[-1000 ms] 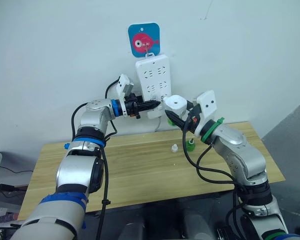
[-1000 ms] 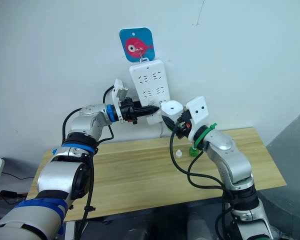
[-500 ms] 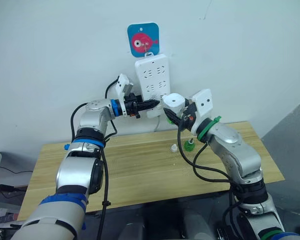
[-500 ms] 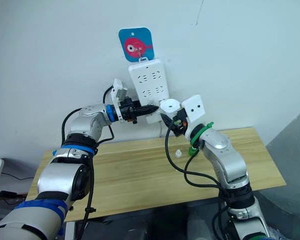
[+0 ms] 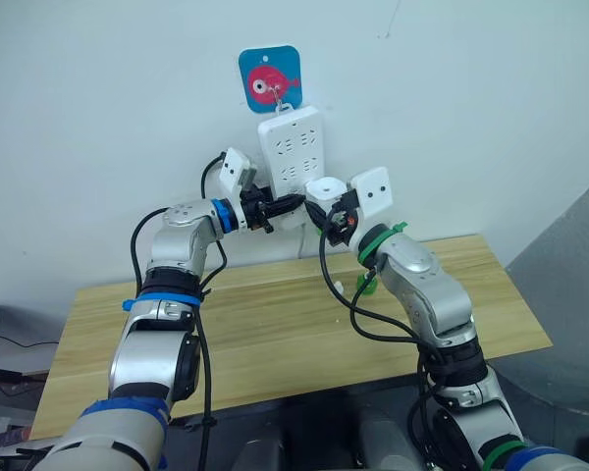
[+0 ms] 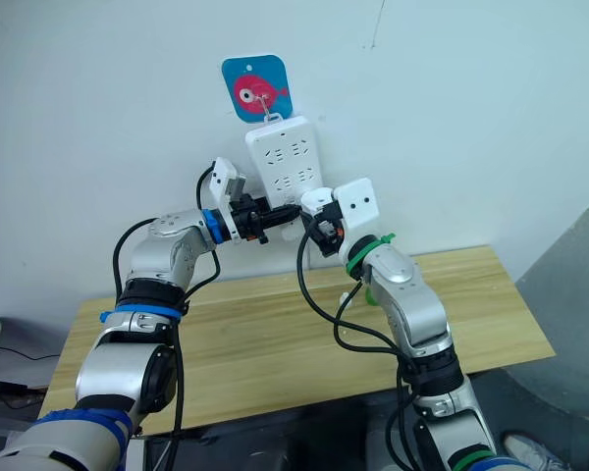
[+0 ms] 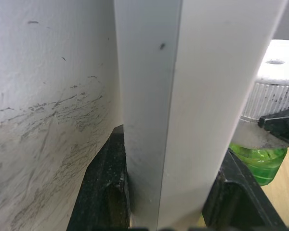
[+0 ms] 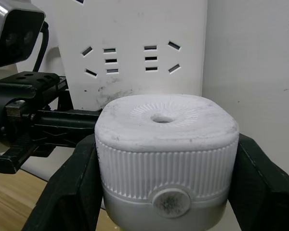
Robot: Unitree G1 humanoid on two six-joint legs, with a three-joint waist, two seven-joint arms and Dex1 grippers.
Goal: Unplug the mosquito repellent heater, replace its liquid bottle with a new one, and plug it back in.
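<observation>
Wall-hung power strip; heater alongside

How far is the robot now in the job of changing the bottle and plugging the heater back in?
Done, it seems: the heater is unplugged, with a green liquid bottle fitted under it; whether it is the new one I cannot tell. In hand: the right gripper holds the heater in front of the power strip, while the left gripper clamps the strip's lower edge. Left: pushing the heater into a socket.
</observation>
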